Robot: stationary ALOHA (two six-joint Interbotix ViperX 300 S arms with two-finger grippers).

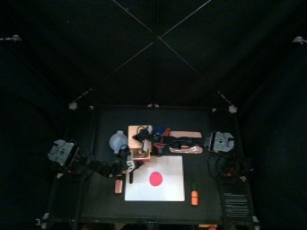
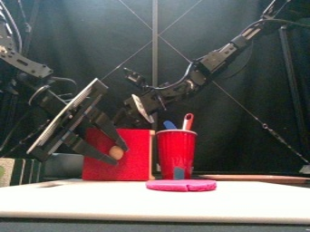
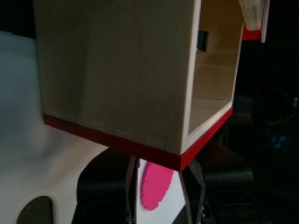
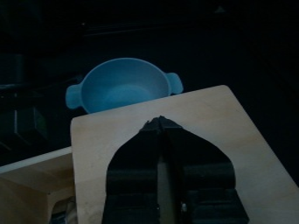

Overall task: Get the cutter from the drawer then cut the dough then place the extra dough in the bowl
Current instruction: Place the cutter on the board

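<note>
The pale wooden box (image 1: 142, 141) with its red drawer front (image 2: 118, 156) stands at the back of the table. My right gripper (image 4: 160, 122) is shut, with its tips pressed on the box's top (image 4: 233, 131). My left gripper (image 3: 160, 172) is open at the lower edge of the red front (image 3: 128, 144), one jaw on each side of it. The red dough disc (image 1: 155, 177) lies flat on the white cutting board (image 1: 168, 193); it is pink in the front view (image 2: 182, 185). Beyond the box sits the blue-grey bowl (image 4: 122, 86). The cutter is in view in the open drawer.
A red cup (image 2: 176, 154) holding a blue and a red toy knife stands behind the board. A small red thing (image 1: 118, 186) lies left of the board. The bowl (image 1: 118, 139) is left of the box.
</note>
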